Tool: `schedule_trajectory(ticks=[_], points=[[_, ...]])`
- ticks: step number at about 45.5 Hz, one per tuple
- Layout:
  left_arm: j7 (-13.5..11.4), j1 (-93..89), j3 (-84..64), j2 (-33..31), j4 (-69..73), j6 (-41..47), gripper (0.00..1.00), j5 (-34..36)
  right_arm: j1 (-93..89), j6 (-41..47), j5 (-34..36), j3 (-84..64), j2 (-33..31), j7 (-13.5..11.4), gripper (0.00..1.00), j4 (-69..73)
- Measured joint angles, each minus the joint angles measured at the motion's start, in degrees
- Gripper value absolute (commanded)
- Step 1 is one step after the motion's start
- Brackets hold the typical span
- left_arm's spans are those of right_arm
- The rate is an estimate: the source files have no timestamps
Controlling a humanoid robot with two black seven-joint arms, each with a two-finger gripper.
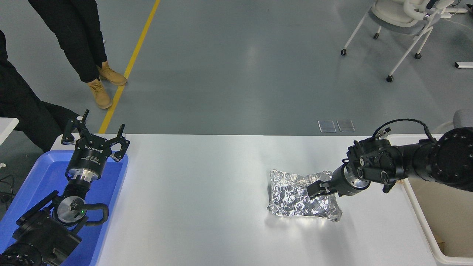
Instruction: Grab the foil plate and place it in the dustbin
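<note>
The foil plate (295,197), a crumpled shiny silver tray, lies flat on the white table right of centre. My right gripper (317,189) reaches in from the right, pointing left and down onto the plate's right part. Its fingers are spread apart over the foil near the rim. The dustbin (421,218), a large off-white bin with a beige inside, stands at the right edge of the table, partly behind my right arm. My left gripper (95,142) is parked open above the blue tray at the lower left.
A blue plastic tray (40,177) sits at the table's left end under my left arm. A person's legs and tan boots (99,92) stand on the floor beyond the far left. A white wheeled chair (399,22) is at the far right.
</note>
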Motion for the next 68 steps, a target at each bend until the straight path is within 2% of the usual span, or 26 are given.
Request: schedule_trajectory(ticks=[7, 10, 13, 27, 51, 68], points=[[0.0, 0.0, 0.0, 0.0, 0.0, 0.0, 1.0, 0.0, -1.3, -0.5, -0.4, 0.0, 0.1, -0.1, 0.99, -1.7], [0.0, 0.0, 0.0, 0.0, 0.0, 0.0, 1.0, 0.0, -1.8, -0.7, -0.7, 0.0, 0.1, -0.1, 0.96, -2.2], [0.0, 0.0, 0.0, 0.0, 0.0, 0.0, 1.0, 0.0, -2.3, -0.8, -1.0, 0.0, 0.1, -0.1, 0.89, -2.8], [0.0, 0.0, 0.0, 0.0, 0.0, 0.0, 1.0, 0.0, -4.2, -1.6, -1.7, 0.0, 0.3, -0.1, 0.0, -4.4], [0.0, 0.0, 0.0, 0.0, 0.0, 0.0, 1.0, 0.0, -2.6, -1.7, -1.4, 0.7, 0.7, 0.1, 0.0, -4.0], [0.0, 0.0, 0.0, 0.0, -0.1, 0.0, 1.0, 0.0, 6.8, -0.5, -0.8, 0.2, 0.0, 0.5, 0.0, 3.2]])
